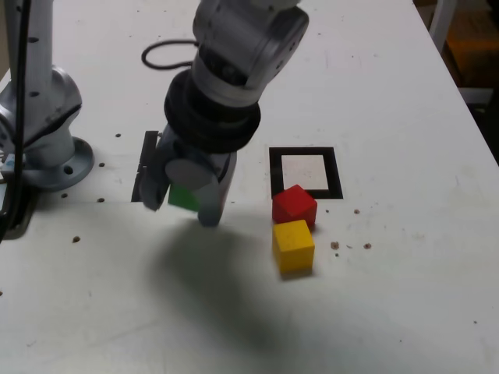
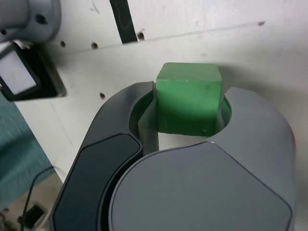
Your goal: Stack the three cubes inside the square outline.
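The green cube (image 1: 183,196) sits between the jaws of my gripper (image 1: 185,209), which is shut on it, left of centre in the exterior view. A shadow on the table below suggests it is held off the surface. In the wrist view the green cube (image 2: 188,108) fills the gap in the gripper (image 2: 187,94). The square outline (image 1: 334,173) lies to the exterior view's right of the gripper, with nothing inside it. The red cube (image 1: 294,205) rests at the outline's near left corner, over its border. The yellow cube (image 1: 293,246) stands just in front of the red one, touching it.
A thin black strip (image 1: 146,167) lies behind the gripper, also seen as the strip (image 2: 123,21) in the wrist view. The arm's grey base (image 1: 47,140) stands at the exterior view's left. A black cable (image 1: 168,53) loops at the back. Small holes and crumbs dot the white table (image 1: 405,296).
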Tool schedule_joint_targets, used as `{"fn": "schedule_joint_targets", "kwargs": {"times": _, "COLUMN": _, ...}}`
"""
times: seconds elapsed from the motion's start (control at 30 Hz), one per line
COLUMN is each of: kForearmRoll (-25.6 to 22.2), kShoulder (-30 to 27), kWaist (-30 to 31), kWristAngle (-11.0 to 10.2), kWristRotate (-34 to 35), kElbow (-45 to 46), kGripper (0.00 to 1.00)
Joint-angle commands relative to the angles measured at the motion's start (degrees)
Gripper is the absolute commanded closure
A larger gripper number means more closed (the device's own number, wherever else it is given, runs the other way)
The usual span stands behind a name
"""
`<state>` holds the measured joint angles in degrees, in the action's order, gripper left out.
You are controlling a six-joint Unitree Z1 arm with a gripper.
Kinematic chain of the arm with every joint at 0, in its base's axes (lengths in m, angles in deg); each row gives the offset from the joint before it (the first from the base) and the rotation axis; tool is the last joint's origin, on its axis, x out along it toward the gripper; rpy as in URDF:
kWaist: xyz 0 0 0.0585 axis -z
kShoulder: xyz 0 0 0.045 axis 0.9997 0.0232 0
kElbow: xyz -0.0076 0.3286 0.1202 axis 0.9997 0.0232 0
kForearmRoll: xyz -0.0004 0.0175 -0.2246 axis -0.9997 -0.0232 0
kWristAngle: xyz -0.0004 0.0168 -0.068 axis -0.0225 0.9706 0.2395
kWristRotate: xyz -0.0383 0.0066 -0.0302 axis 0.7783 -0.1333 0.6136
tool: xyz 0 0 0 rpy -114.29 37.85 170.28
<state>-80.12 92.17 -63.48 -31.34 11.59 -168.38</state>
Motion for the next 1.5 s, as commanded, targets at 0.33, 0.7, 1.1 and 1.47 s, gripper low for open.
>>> {"fn": "schedule_joint_targets", "kwargs": {"times": 0.33, "kForearmRoll": 11.93, "kShoulder": 1.28, "kWaist": 0.39, "kWristAngle": 6.21, "kWristRotate": -5.04, "kElbow": 3.72, "kGripper": 0.59}}
{"fn": "schedule_joint_targets", "kwargs": {"times": 0.7, "kForearmRoll": 14.95, "kShoulder": 1.03, "kWaist": 0.36, "kWristAngle": 8.14, "kWristRotate": -6.27, "kElbow": 7.05, "kGripper": 0.50}}
{"fn": "schedule_joint_targets", "kwargs": {"times": 1.1, "kForearmRoll": 15.08, "kShoulder": 0.40, "kWaist": 0.38, "kWristAngle": 8.82, "kWristRotate": -6.26, "kElbow": 7.62, "kGripper": 0.28}}
{"fn": "schedule_joint_targets", "kwargs": {"times": 1.47, "kForearmRoll": 7.18, "kShoulder": -2.60, "kWaist": 0.39, "kWristAngle": 4.57, "kWristRotate": -0.63, "kElbow": 5.38, "kGripper": 0.24}}
